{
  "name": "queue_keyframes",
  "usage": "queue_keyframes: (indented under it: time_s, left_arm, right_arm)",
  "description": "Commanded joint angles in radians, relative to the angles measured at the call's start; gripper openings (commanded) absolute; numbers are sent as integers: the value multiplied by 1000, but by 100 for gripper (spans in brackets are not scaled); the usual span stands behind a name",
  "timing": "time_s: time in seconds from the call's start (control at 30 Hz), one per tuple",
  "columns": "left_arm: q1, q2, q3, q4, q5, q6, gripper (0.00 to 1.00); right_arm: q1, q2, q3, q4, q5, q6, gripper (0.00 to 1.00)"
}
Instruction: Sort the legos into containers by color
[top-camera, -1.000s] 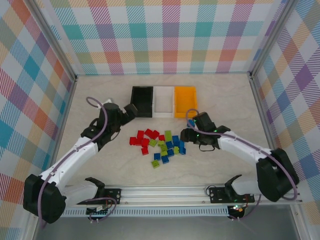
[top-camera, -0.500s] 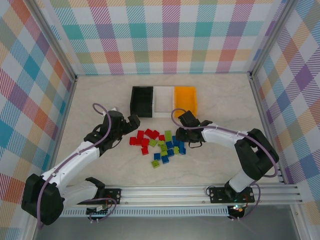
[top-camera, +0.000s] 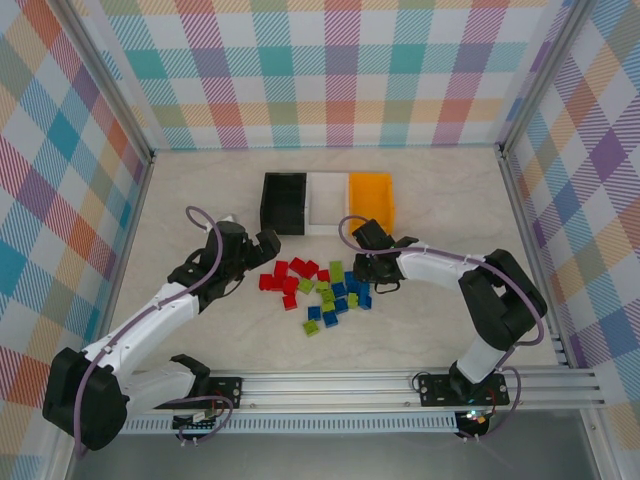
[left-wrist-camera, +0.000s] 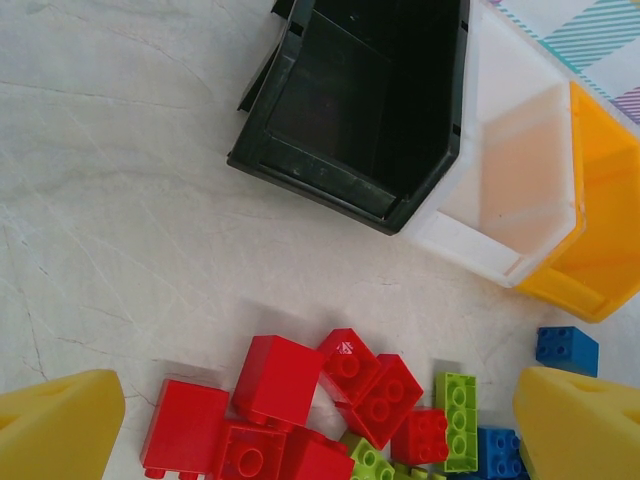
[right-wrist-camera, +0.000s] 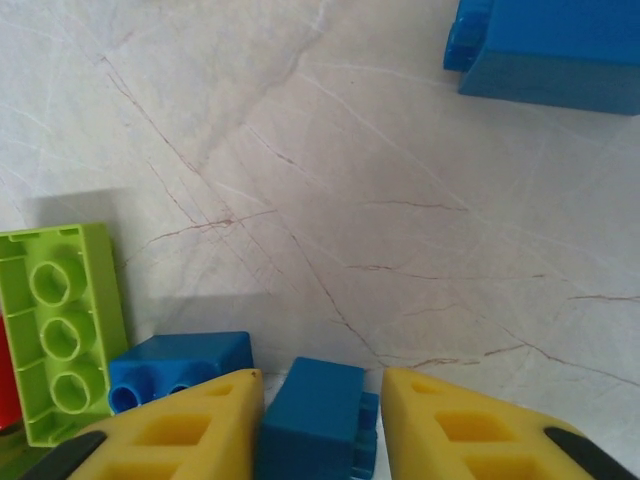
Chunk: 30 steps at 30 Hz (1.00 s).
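Note:
The legos lie in a loose pile mid-table: red ones to the left, lime green in the middle, blue to the right. My right gripper is down at the pile's right edge, shut on a blue lego whose studs face the right finger. My left gripper hangs open over the red legos, just in front of the black container. The white container and the orange-yellow container stand next to it in a row.
Beside my right fingers lie another blue lego and a lime green one; a further blue lego lies ahead. A lone blue lego sits by the orange-yellow container. Plaid walls enclose the table.
My right gripper moved left to the pile's edge and closed around a blue lego. My left gripper drew back from the black container toward the red legos, then held still, open.

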Motion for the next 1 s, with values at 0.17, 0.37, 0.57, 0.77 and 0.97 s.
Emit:
queue_keyframes:
  time_s: [0.17,0.37,0.57,0.77,0.97]
  left_arm:
    - [-9,-12,1,1,10,17,100]
    - [-10,-8,-2,0,14,10,100]
    - [-10,-3,-2,1,20,7,100]
    - [-10,-2,-4,0,26,-8,100]
    - [-11,-13,-13,-19,26,-21,100]
  right_arm:
    - [5,-8,-9,-12,0,9,24]
    - [6,-60,-14,-5,28,-2,20]
    - [2,-147,18,-47,76,-35,19]
    - [-72,-173,174,-93,96,-121,19]
    - [-170,14,405,-90,101,-180,20]
